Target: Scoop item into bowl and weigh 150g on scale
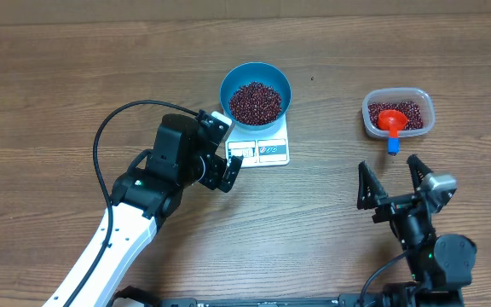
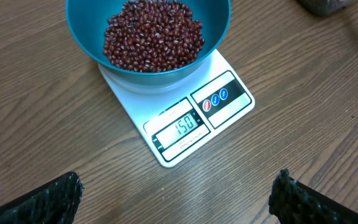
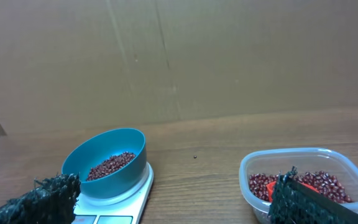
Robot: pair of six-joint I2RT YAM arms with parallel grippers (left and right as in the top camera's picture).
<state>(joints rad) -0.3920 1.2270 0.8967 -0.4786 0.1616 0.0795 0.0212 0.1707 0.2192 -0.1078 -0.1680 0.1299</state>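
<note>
The blue bowl (image 1: 255, 94) stands on the white scale (image 1: 271, 150) and holds a heap of dark red beans (image 1: 255, 101). In the left wrist view the bowl (image 2: 148, 62) with beans (image 2: 153, 34) sits on the scale (image 2: 229, 102), whose display reads 150. My left gripper (image 1: 222, 162) hovers open just left of the scale's front edge, nothing between its fingers (image 2: 55, 199). My right gripper (image 1: 392, 183) stands open near the front right, empty, below the tub; the right wrist view shows the bowl (image 3: 107, 165) far left.
A clear plastic tub (image 1: 398, 113) at the right holds more beans and a red scoop (image 1: 391, 120) with a blue handle. In the right wrist view the tub (image 3: 303, 180) lies just ahead. A cardboard wall (image 3: 179, 56) backs the table.
</note>
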